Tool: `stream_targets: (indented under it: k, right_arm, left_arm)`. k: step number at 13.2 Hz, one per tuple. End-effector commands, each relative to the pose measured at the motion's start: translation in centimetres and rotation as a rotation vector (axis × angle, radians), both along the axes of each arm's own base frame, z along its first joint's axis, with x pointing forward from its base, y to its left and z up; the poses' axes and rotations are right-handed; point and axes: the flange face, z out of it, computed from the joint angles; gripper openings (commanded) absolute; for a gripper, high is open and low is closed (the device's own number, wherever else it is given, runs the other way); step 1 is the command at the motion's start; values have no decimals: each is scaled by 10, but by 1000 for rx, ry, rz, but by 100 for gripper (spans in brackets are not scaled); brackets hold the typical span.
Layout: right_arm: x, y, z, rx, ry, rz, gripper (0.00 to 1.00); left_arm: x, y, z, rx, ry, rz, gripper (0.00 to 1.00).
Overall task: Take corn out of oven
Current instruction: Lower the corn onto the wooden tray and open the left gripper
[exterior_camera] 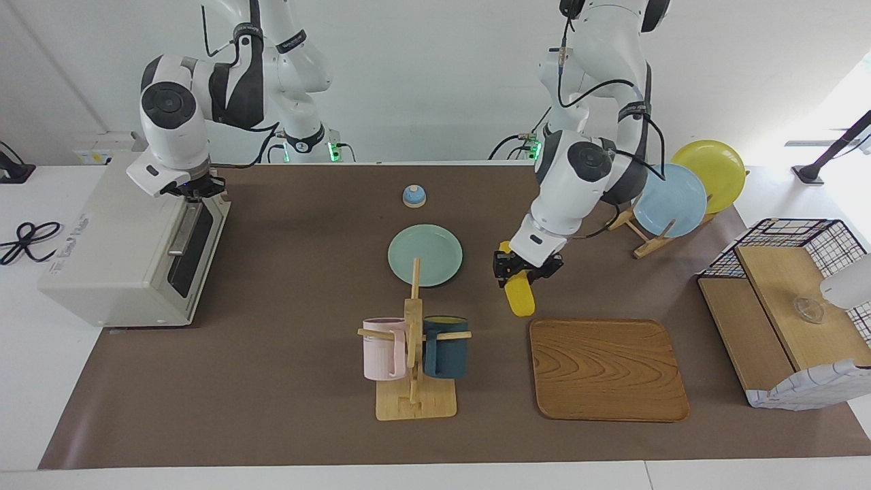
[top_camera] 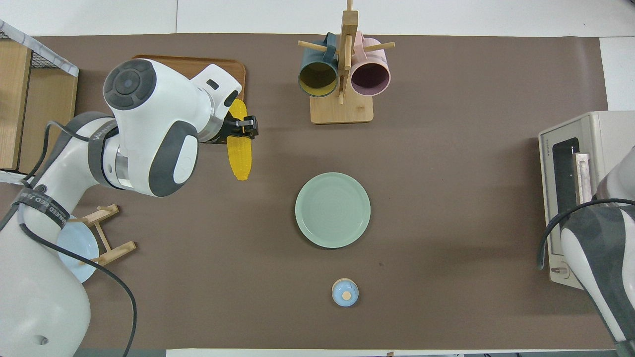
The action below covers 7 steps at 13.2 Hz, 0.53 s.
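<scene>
The yellow corn (exterior_camera: 521,297) is held in the air near the wooden tray's corner, and it also shows in the overhead view (top_camera: 239,154). My left gripper (exterior_camera: 527,270) straddles its middle, fingers pressed to both sides, well above the mat. The cream-white oven (exterior_camera: 109,258) stands at the right arm's end of the table, its glass door (exterior_camera: 194,252) up and shut. My right gripper (exterior_camera: 192,189) is at the top end of the door's metal handle (exterior_camera: 182,231). In the overhead view the right arm hides that gripper.
A green plate (exterior_camera: 425,255) and a small blue bell (exterior_camera: 414,196) sit mid-table. A mug rack (exterior_camera: 414,354) holds a pink and a dark blue mug. The wooden tray (exterior_camera: 607,369), a plate stand (exterior_camera: 670,201) and a wire basket (exterior_camera: 793,235) are at the left arm's end.
</scene>
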Motion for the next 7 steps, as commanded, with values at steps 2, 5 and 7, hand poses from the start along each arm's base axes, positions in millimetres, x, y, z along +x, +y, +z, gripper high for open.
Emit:
stream_targets:
  k: [2,5,7]
  right_arm:
    - [19,20,51,85,-60,-2,0]
    - [23,47,71,168,-70,0,0]
    - [29,88,86,238,-71,34,0]
  left_arm:
    - [53,14,-29,51,2,3,0]
    - [95,60,-49,72,-15,-15,0]
    - [104,65,-51,66,-25,-27,0]
